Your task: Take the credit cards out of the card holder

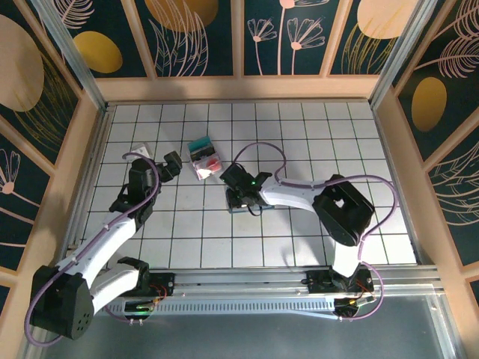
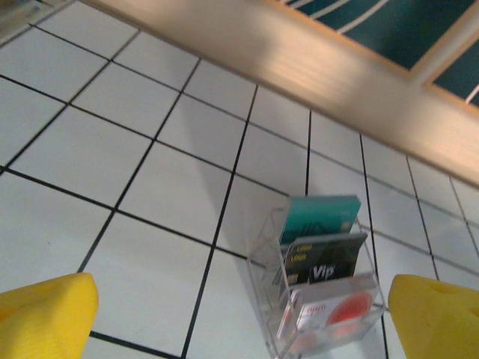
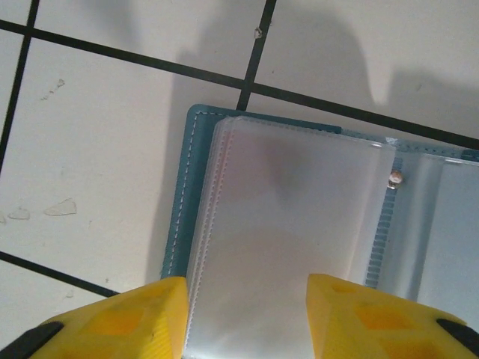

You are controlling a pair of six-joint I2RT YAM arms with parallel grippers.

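Right wrist view: the right gripper [image 3: 247,288] is hovering over the opened card holder [image 3: 284,224].
Its fingers are sitting half spread, pinching nothing, above pockets looking empty, the holder lying flat on the worktop [image 3: 97,149]. Farther off, the left gripper [image 2: 239,299] is holding its fingers wide before a clear stand [image 2: 262,299], where the credit cards [image 2: 325,258] are standing upright, apparently kept sorted.

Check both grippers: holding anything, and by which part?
Left gripper: open, nothing. Right gripper straddles clear plastic pockets of the teal bifold card holder; grip cannot be told.
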